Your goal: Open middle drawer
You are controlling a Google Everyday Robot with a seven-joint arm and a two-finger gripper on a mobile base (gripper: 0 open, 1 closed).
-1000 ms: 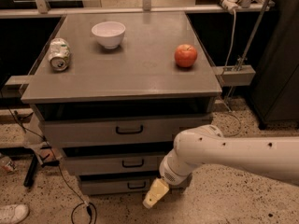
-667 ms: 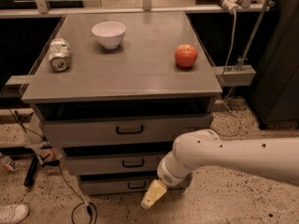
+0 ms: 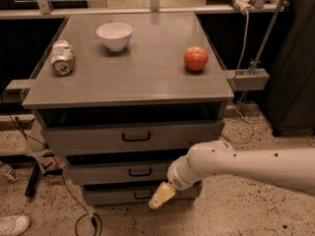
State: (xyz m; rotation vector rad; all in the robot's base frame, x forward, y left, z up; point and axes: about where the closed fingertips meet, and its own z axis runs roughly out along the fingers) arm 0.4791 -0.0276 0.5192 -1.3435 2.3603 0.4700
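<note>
Grey cabinet [image 3: 128, 90], top surface: white bowl [image 3: 114, 36] at rear, dented can [image 3: 62, 57] on its side at left, red apple [image 3: 196, 58] at right. Below it are the top drawer [image 3: 98, 139], middle drawer [image 3: 98, 173] and bottom drawer [image 3: 113, 196]. White arm [image 3: 246, 166] enters from the right. Gripper [image 3: 161, 195] sits low, in front of the bottom drawer, below and right of the middle drawer's black handle [image 3: 140, 171]. Contact not discernible.

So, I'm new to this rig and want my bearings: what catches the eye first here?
The white arm reaches in from the right, its gripper low in front of the bottom drawer, below the middle drawer. On the cabinet top sit a red apple at right, a white bowl at back, a dented can at left.
</note>
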